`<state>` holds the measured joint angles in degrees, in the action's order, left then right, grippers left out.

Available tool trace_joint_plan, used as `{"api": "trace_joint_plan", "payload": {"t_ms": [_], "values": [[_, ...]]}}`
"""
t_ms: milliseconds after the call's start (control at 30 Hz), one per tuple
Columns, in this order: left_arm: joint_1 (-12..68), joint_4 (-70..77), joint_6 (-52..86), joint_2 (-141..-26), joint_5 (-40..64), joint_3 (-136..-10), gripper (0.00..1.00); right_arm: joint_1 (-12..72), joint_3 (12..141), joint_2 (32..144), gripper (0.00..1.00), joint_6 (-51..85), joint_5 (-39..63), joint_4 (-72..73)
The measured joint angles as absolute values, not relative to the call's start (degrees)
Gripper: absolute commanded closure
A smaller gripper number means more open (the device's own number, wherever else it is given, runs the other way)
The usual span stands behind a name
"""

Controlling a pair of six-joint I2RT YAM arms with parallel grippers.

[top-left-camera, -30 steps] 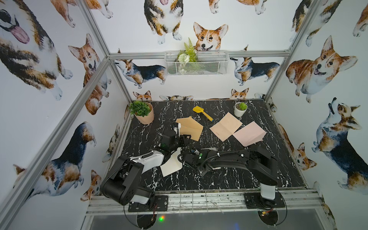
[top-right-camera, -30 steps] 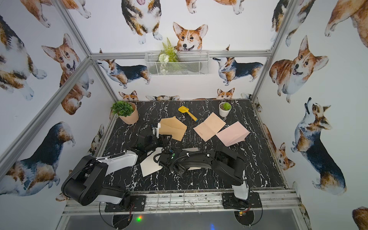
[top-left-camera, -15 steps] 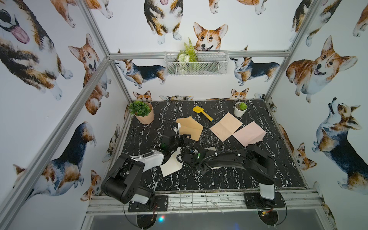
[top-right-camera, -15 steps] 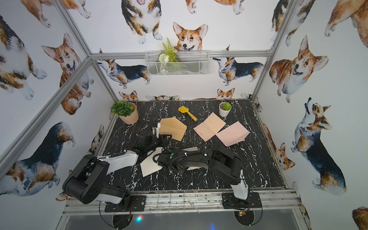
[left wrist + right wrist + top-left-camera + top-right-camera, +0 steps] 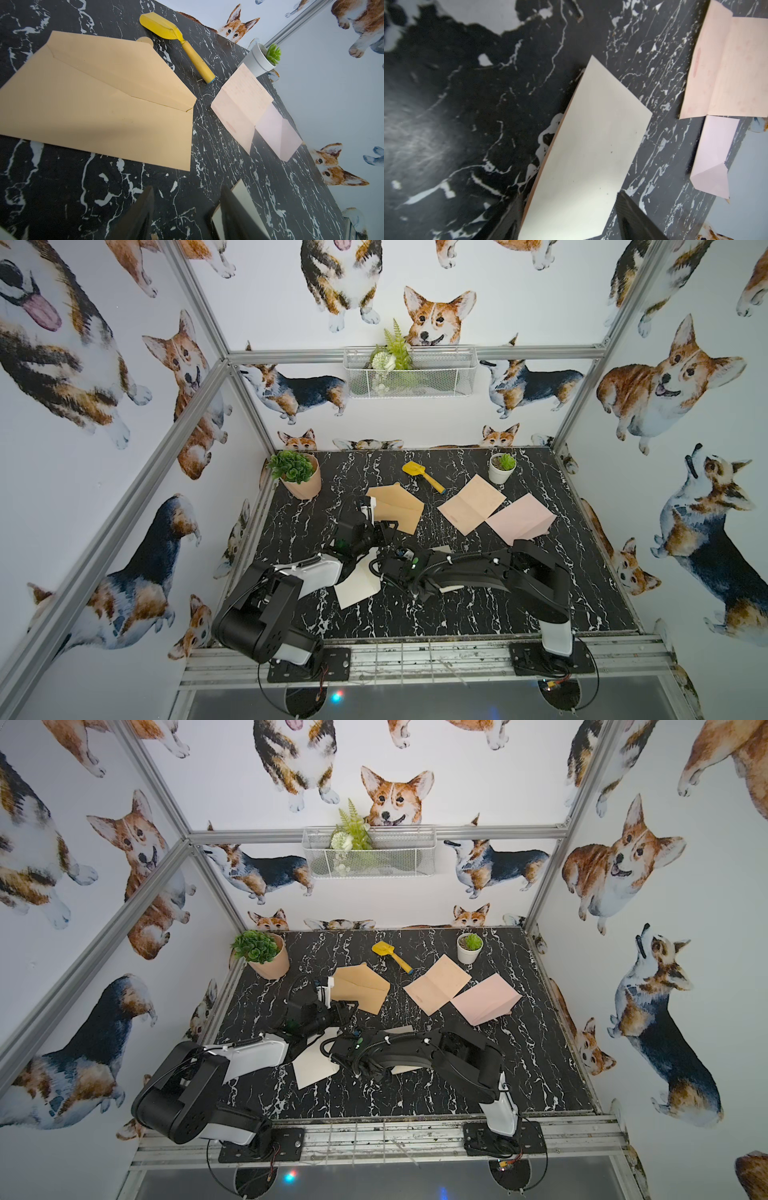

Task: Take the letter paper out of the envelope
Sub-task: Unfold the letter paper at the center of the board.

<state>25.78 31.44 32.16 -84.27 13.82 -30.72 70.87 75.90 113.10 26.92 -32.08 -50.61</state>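
Two sets of jaws, both mine, both spread. My left gripper [image 5: 187, 188] hovers low over the black marble table [image 5: 62, 187], fingers apart with nothing between them. It sits just on the near side of the tan envelope [image 5: 99, 108], which lies flat, left of centre. My right gripper [image 5: 570, 194] straddles the cream letter sheet [image 5: 587, 145], which lies outside that envelope and nearer than it. Whether my pads touch its edges, I cannot tell. Far right lie a peach sheet [image 5: 471, 504] and a pink envelope [image 5: 519, 520].
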Motion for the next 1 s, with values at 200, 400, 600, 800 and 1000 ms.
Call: {"api": "trace_joint_plan", "payload": {"t_ms": [200,400,600,800,1000], "values": [[25.63,31.46,32.58,-84.49,14.35,-30.7,0.46,70.87,76.09,113.1,0.3,26.92,-35.22,-52.73],[25.45,31.88,32.8,-84.75,14.68,-30.65,0.46,70.87,76.14,113.58,0.36,26.89,-39.31,-54.78],[25.41,32.23,32.82,-84.75,14.7,-30.41,0.46,70.87,75.31,113.75,0.5,26.89,-42.74,-55.66],[25.41,32.67,32.8,-84.71,14.7,-30.35,0.46,70.87,72.47,113.43,0.64,26.72,-46.19,-54.02],[25.36,32.71,32.8,-84.62,14.7,-30.28,0.46,70.87,69.93,113.34,0.76,26.68,-50.0,-50.57]]}}
